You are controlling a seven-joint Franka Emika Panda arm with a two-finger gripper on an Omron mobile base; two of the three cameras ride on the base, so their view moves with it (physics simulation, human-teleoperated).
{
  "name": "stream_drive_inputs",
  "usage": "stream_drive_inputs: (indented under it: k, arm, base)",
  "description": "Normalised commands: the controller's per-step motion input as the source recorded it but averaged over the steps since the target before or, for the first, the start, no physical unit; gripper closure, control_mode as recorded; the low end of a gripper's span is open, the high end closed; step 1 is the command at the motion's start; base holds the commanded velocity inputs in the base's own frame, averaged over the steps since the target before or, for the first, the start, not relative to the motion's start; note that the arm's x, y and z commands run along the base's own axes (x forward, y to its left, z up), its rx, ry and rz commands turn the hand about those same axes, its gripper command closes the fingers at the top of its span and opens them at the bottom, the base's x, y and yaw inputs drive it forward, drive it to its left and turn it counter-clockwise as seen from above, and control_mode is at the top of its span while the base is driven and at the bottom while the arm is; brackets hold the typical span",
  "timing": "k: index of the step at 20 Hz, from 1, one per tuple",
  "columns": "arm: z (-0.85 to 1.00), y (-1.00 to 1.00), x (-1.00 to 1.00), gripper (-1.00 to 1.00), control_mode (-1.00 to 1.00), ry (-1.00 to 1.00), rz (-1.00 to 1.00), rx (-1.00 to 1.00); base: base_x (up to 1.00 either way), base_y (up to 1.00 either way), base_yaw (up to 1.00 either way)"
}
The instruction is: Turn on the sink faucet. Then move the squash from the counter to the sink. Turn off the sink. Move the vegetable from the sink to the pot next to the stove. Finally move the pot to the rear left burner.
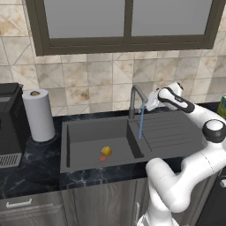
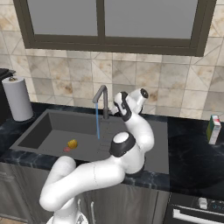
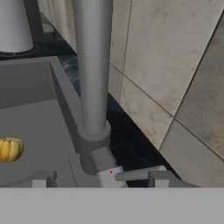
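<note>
The sink faucet [image 1: 133, 103] [image 2: 104, 103] stands behind the sink [image 1: 88, 132] [image 2: 43, 127], and a thin blue stream of water [image 1: 141, 121] [image 2: 97, 122] falls from its spout. The yellow squash [image 1: 106, 151] [image 2: 72, 143] [image 3: 9, 149] lies on the basin floor beside the red drain mark. My gripper [image 1: 148, 104] [image 2: 114, 108] [image 3: 100, 179] is low at the base of the faucet stem [image 3: 92, 65]. Its fingers stand apart, one on each side of the small grey lever [image 3: 138, 174], holding nothing. The pot is out of view.
A paper towel roll [image 1: 39, 114] [image 2: 18, 98] and a black machine [image 1: 9, 119] stand on the black marble counter [image 1: 35, 163] left of the sink. A small carton [image 2: 213, 129] stands at the right. The tiled wall is close behind the faucet.
</note>
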Motion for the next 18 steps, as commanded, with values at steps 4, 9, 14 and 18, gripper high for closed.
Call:
stream_drive_inputs:
  k: [4, 9, 14, 18]
  arm:
    - [-0.02, 0.1, 0.01, -1.0, -1.0, 0.0, 0.09, 0.0]
    - [-0.06, 0.21, -0.01, -1.0, -1.0, 0.0, 0.09, 0.0]
    - [-0.11, 0.39, -0.15, -1.0, -1.0, 0.0, 0.1, 0.0]
    - [-0.11, 0.53, -0.22, -1.0, -1.0, 0.0, 0.11, 0.0]
  base:
    - [0.0, 0.0, 0.0]
    - [0.0, 0.0, 0.0]
    - [0.0, 0.0, 0.0]
    - [0.0, 0.0, 0.0]
